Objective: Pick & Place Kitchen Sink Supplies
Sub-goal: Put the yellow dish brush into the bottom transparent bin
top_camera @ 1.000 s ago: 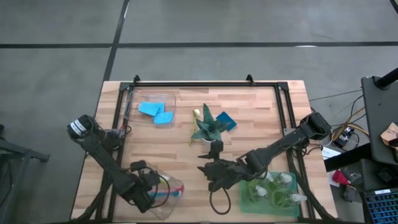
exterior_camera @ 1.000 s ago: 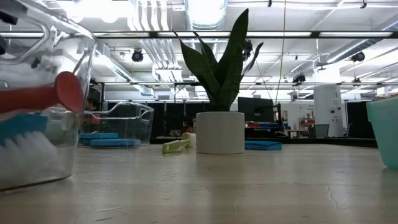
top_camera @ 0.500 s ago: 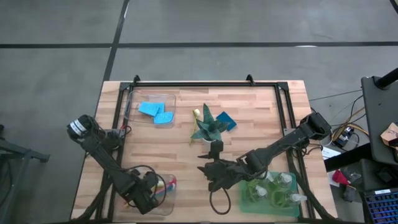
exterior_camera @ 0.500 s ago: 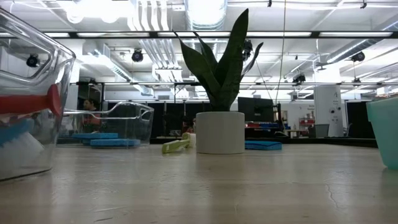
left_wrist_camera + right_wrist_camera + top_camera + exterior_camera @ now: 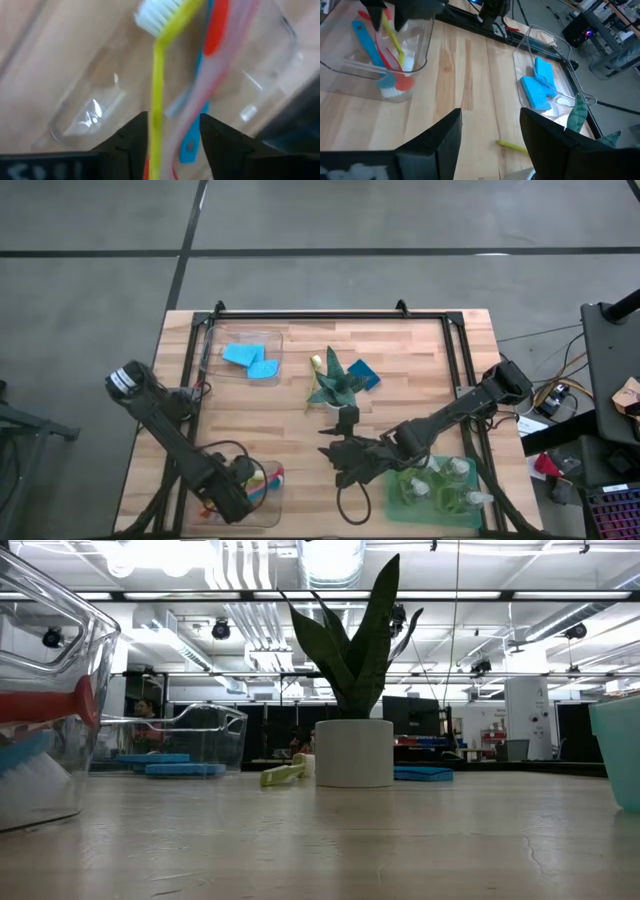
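While the yellow-green brush (image 5: 159, 95) stands between my left gripper's (image 5: 172, 131) fingers (image 5: 131, 137), I see its white bristle head pointing away from me into the clear bin (image 5: 262, 488) at the near left of the table (image 5: 400, 360). My left fingers stand apart on either side of its handle, and I cannot tell whether they touch it. Just beside it in the same bin lie a red-pink brush (image 5: 216, 30) and a blue brush (image 5: 366, 40), their handles crossing.

Farther off, two blue sponges (image 5: 250, 361) rest in a second clear bin (image 5: 215, 345) at the far left. Another yellow-green brush (image 5: 282, 774) lies on the wood by the white pot of the green plant (image 5: 335, 383), and one more blue sponge (image 5: 364, 374) lies just right of that plant.

My right gripper (image 5: 347, 463) hangs over the near middle of the table, fingers spread and holding nothing. Just right of it the green tray (image 5: 398, 502) holds the clear pump bottles (image 5: 452, 473).
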